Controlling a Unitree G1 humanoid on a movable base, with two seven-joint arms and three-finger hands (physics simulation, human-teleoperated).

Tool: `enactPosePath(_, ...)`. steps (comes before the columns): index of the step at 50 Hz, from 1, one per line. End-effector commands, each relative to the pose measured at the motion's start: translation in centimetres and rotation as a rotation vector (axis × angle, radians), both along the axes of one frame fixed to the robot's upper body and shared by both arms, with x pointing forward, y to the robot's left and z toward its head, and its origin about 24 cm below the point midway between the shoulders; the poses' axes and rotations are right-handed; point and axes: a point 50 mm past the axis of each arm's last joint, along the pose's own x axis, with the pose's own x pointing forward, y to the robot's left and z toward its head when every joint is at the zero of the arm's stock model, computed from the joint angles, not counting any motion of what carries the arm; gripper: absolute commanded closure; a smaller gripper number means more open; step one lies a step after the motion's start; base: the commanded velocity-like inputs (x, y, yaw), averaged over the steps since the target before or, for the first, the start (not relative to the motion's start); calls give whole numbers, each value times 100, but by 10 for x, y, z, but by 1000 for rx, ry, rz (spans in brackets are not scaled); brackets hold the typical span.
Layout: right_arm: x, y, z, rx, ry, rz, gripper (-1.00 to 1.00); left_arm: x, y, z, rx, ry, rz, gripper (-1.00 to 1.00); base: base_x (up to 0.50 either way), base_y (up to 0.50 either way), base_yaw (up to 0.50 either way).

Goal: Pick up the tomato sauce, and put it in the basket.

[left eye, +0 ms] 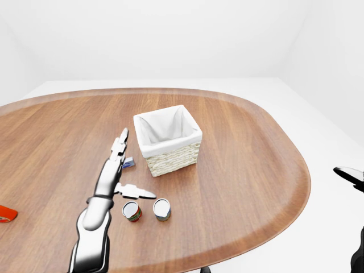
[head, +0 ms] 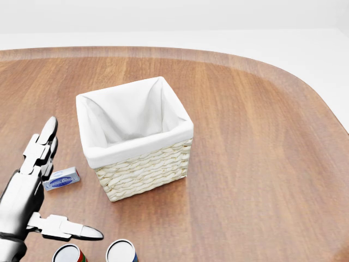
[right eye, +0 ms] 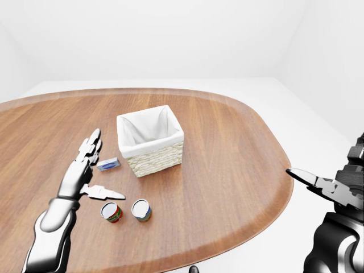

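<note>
The tomato sauce can [left eye: 132, 211], with a red label and a white top, stands upright on the wooden table near the bottom of the left-eye view. The white-lined wicker basket [left eye: 168, 139] stands above and right of it, and looks empty. My left hand [left eye: 138, 166] is open, fingers stretched toward the top of the view and thumb pointing right just above the can, touching nothing. My right hand [right eye: 327, 168] is open beyond the table's right edge.
A second can [left eye: 162, 209] with a darker label stands just right of the tomato sauce. A small blue box [left eye: 129, 164] lies beside my left fingers, left of the basket. A red object [left eye: 5, 214] shows at the left edge. The table edge [left eye: 296, 205] curves at the right.
</note>
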Motion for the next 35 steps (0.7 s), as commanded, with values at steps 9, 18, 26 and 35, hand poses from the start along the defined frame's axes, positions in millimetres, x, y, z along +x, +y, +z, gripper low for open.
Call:
enactPosePath(9,-1,1,0,-2,-2,2,-100,-25,-7,-18,557,213,-4,-100,0,0,0)
enactPosePath(18,-2,1,9,-14,-39,-3,-100,-46,3,-14,728,295,66,-100,0,0,0)
enactPosePath(26,-3,2,12,-19,-51,-7,-100,-45,9,-26,766,367,103,-100,0,0,0)
enactPosePath(35,-2,1,10,-16,-43,-6,-100,-47,11,-37,758,413,104,-100,0,0,0)
